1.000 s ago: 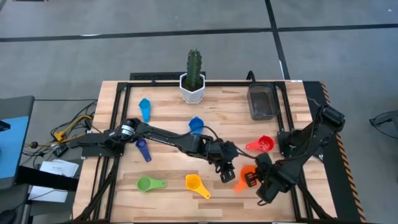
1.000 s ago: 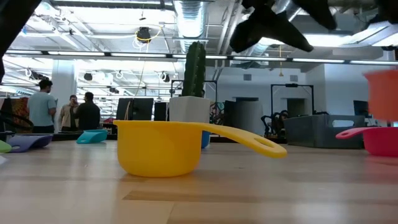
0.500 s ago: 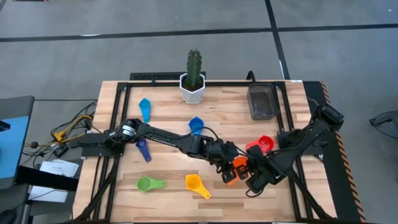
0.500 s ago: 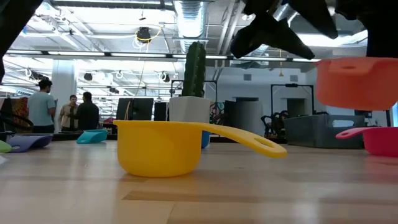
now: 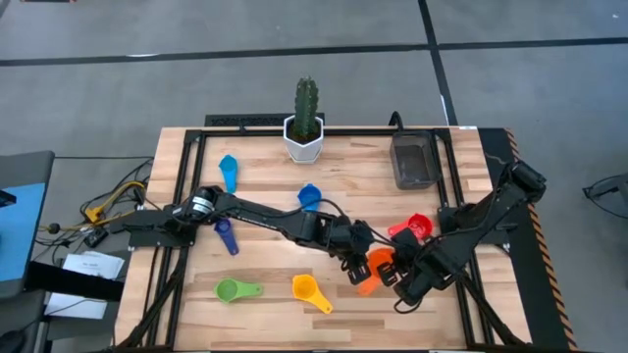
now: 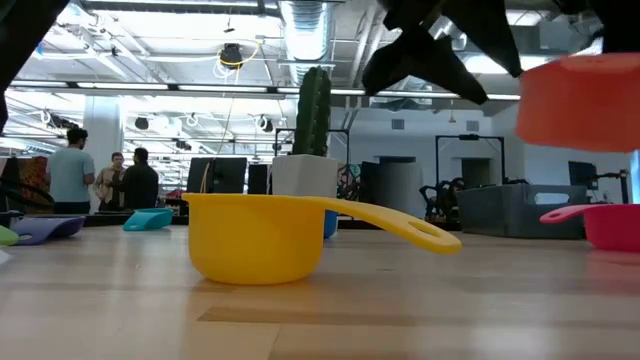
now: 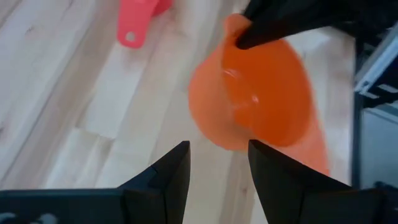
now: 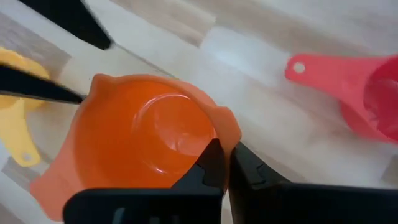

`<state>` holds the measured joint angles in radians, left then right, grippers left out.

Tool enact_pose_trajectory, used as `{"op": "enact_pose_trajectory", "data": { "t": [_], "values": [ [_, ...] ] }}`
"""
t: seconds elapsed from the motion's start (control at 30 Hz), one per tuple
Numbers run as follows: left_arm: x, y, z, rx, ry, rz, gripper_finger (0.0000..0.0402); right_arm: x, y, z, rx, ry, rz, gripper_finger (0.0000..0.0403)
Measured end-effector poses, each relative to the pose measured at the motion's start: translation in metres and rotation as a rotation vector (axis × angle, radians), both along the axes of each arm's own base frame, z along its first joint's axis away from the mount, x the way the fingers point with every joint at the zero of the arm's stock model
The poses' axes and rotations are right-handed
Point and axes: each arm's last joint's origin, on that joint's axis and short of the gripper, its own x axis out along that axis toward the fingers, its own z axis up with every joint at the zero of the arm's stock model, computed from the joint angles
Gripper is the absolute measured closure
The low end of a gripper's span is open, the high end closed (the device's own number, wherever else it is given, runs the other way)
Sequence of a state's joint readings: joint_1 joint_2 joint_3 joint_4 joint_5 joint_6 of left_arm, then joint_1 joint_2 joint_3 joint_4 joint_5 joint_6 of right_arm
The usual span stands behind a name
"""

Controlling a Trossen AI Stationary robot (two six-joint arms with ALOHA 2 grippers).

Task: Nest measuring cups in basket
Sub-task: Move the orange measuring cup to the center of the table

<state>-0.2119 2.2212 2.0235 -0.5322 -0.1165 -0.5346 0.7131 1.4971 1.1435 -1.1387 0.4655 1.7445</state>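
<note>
The right claw (image 8: 219, 163) pinches the rim of the small orange plastic measuring cup (image 5: 378, 262), held above the desk (image 5: 265, 176) at centre-right — a thin grip that could slip. The left claw (image 7: 217, 163), spread, hovers close — a collision risk. The dark grey see-through basket (image 5: 415, 161) sits far right.

Orange measuring cup (image 6: 582, 102): cut off by the right edge in the low view, its handle out of sight; in the left wrist view (image 7: 255, 102) blurred, partly covered by the right pincer's dark fingers (image 7: 280, 25). Red measuring cup (image 6: 603, 222): bowl cropped by the low view's right edge; also cropped in the right wrist view (image 8: 367, 87). Green measuring cup (image 6: 5, 236): only a sliver at the low view's left edge. Basket (image 5: 415, 162): contents too small to tell from above. Left pincer (image 5: 355, 265): finger gap indistinct in the high view.
</note>
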Motion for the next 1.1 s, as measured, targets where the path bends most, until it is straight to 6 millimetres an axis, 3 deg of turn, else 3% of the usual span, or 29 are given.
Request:
{"op": "enact_pose_trajectory", "data": {
  "t": [0.2, 0.47, 0.87, 0.97, 1.1],
  "values": [
    [0.000, 0.001, -0.019, -0.018, 0.018, 0.009, 0.0251, -0.009, 0.002, -0.015, 0.000, 0.029, -0.040, 0.0396],
    [0.005, -0.008, -0.051, -0.268, -0.115, -0.049, 0.0251, -0.012, 0.008, -0.021, 0.038, -0.019, -0.044, 0.0391],
    [0.001, -0.016, -0.058, -0.312, -0.104, -0.128, 0.0255, -0.013, 0.007, -0.011, 0.021, -0.112, 0.003, 0.0392],
    [0.001, -0.019, -0.058, -0.300, -0.113, -0.150, 0.0282, -0.015, 0.004, -0.004, 0.005, -0.155, 0.016, 0.0396],
    [0.001, -0.020, -0.056, -0.318, -0.128, -0.187, 0.0366, -0.017, 0.000, 0.003, -0.001, -0.179, 0.036, 0.0389]
  ]
}}
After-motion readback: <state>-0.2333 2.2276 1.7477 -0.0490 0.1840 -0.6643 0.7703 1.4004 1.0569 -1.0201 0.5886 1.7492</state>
